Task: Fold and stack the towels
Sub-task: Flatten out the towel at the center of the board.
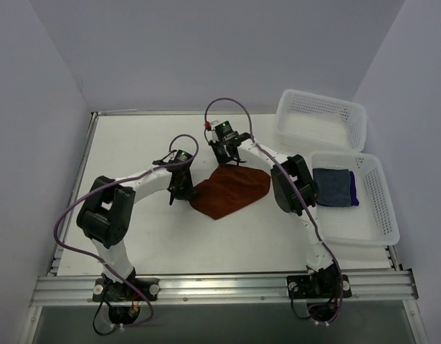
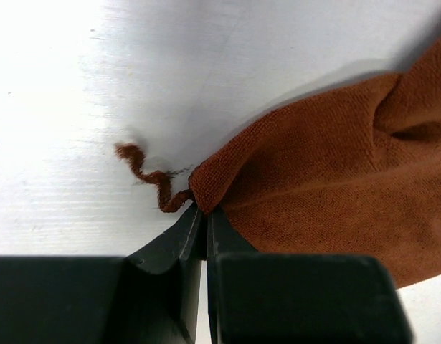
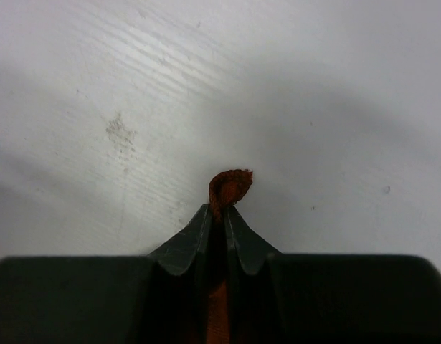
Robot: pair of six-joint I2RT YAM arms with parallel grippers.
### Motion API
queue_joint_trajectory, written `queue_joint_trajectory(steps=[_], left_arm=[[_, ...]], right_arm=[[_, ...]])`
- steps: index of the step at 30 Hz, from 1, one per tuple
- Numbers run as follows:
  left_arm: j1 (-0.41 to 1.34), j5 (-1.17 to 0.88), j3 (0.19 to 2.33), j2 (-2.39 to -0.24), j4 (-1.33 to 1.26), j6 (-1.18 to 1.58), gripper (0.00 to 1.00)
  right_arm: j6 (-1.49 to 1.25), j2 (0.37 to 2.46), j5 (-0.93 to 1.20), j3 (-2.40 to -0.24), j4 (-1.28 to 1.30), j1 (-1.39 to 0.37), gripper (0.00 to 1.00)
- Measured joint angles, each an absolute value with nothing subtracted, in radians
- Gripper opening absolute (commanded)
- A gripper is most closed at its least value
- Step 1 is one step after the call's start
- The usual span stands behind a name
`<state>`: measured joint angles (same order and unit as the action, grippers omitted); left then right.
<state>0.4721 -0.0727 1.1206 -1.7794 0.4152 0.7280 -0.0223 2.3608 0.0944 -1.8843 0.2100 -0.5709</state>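
Note:
A rust orange-brown towel (image 1: 231, 190) lies spread on the white table in the middle. My left gripper (image 1: 181, 188) is shut on the towel's left corner (image 2: 206, 188), where a loose thread curls out. At the far corner, my right gripper (image 1: 231, 156) is shut on a pinch of the same towel (image 3: 231, 185) that pokes out past the fingertips. A folded slate blue-grey towel (image 1: 332, 185) lies on a deep purple towel (image 1: 353, 188) in the nearer basket.
Two white perforated baskets stand at the right: the nearer one (image 1: 371, 222) holds the folded towels, the far one (image 1: 322, 118) holds nothing. White walls close in the table on the left, back and right.

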Motion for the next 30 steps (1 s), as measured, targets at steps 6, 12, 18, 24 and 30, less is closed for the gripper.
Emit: queue_joint_trajectory(steps=[6, 12, 18, 24, 30], left_arm=[[0.479, 0.02, 1.131, -1.707, 0.496, 0.699, 0.02], [0.537, 0.142, 1.124, -1.369, 0.553, 0.652, 0.02], [0.696, 0.186, 1.092, -1.037, 0.584, 0.615, 0.02], [0.812, 0.189, 1.081, -0.835, 0.598, 0.606, 0.02], [0.804, 0.32, 1.082, -0.857, 0.619, 0.627, 0.02]], right_arm=[[-0.036, 2.159, 0.062, -1.628, 0.146, -0.578, 0.0], [-0.102, 1.662, 0.001, -1.258, 0.029, -0.625, 0.01], [-0.178, 1.19, -0.023, -1.09, -0.041, -0.755, 0.03], [-0.237, 0.954, -0.04, -1.055, -0.038, -0.9, 0.06], [-0.276, 0.968, -0.192, -1.055, -0.008, -0.903, 0.08]])
